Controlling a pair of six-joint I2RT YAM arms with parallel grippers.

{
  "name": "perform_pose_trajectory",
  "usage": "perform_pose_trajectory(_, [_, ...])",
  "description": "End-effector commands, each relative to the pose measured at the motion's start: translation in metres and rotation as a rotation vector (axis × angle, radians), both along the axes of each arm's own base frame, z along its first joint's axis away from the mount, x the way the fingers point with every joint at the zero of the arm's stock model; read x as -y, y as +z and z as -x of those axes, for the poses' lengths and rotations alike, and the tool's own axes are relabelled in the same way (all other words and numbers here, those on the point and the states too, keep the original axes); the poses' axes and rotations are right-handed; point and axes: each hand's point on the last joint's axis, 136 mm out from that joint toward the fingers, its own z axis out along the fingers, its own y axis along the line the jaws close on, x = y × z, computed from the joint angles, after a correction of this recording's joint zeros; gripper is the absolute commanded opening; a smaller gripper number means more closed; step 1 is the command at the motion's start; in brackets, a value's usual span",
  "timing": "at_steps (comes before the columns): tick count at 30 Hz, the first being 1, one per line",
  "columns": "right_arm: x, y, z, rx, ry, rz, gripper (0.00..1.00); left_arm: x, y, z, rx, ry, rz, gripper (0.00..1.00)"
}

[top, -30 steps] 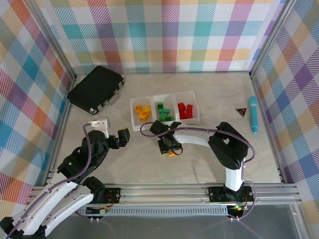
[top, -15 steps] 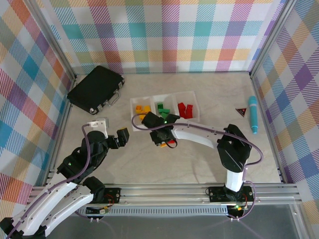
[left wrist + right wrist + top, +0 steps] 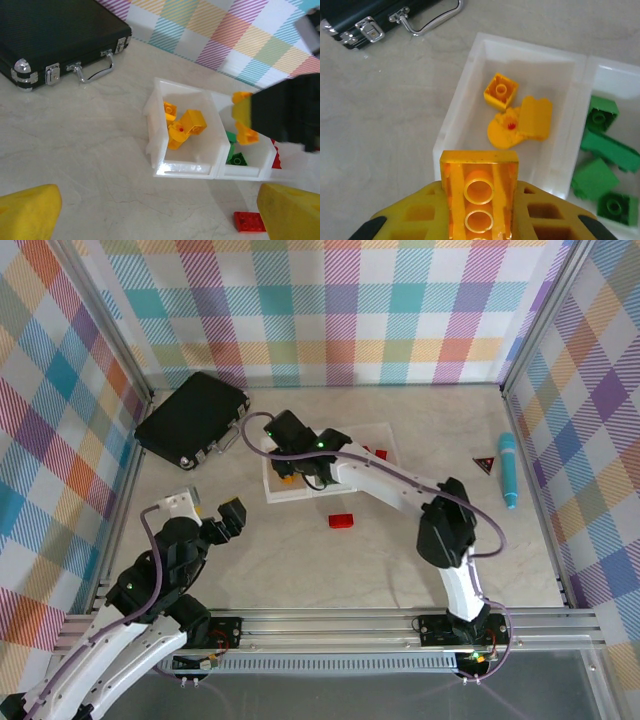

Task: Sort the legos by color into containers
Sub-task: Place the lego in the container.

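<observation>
The containers [image 3: 455,112] lie directly under the right gripper [image 3: 479,222], one row of three bins. The black case [image 3: 190,418] sits off beyond that gripper's left and plays no part. The right gripper is clamped on a yellow brick [image 3: 479,180], held above the near wall of the end bin. Below its tips that bin already holds the other yellow bricks [image 3: 517,117]. The green bricks [image 3: 600,160] fill the bin to the gripper's right, and the red bricks [image 3: 378,453] lie in the bin past that.

The left gripper [image 3: 235,515] hangs well short of the tray, jaws wide apart and empty.

By my judgement the sorting is nearly finished. The held piece has yet to drop, and one red brick [image 3: 342,520] lies loose on the table, behind the right gripper toward the arm bases.

No brand, label or legible writing appears on the case, the bins or the bricks.
</observation>
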Motion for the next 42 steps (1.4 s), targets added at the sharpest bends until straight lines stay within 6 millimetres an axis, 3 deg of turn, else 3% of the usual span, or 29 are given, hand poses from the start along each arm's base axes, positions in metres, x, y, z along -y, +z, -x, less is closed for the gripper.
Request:
perform_pose_trajectory(1, [-0.012, -0.009, -0.018, 0.014, 0.029, 0.014, 0.17, -0.011, -0.013, 0.006, -0.030, 0.051, 0.011, 1.00])
perform_pose_trajectory(8, [-0.033, -0.027, -0.046, 0.024, 0.052, 0.003, 0.18, -0.026, -0.016, 0.015, -0.024, 0.111, 0.043, 1.00])
perform_pose_trajectory(17, [-0.044, -0.058, -0.048, -0.041, 0.067, -0.020, 0.27, -0.045, -0.017, 0.024, -0.038, 0.193, 0.050, 1.00])
perform_pose_trajectory(21, [-0.041, -0.055, -0.045, -0.053, 0.062, -0.019, 0.37, -0.053, -0.019, 0.030, -0.058, 0.223, 0.036, 1.00])
perform_pose_trajectory(29, [-0.035, -0.024, -0.035, -0.052, 0.074, -0.040, 0.53, -0.048, -0.020, 0.028, -0.071, 0.220, 0.068, 1.00])
perform_pose_trajectory(37, [0.005, 0.014, -0.012, -0.031, 0.027, -0.045, 0.58, -0.017, -0.029, 0.011, -0.171, 0.123, 0.036, 1.00])
perform_pose_trajectory(42, [0.058, 0.018, 0.019, -0.044, -0.022, 0.031, 0.66, 0.002, -0.045, -0.003, -0.266, 0.097, 0.000, 1.00])
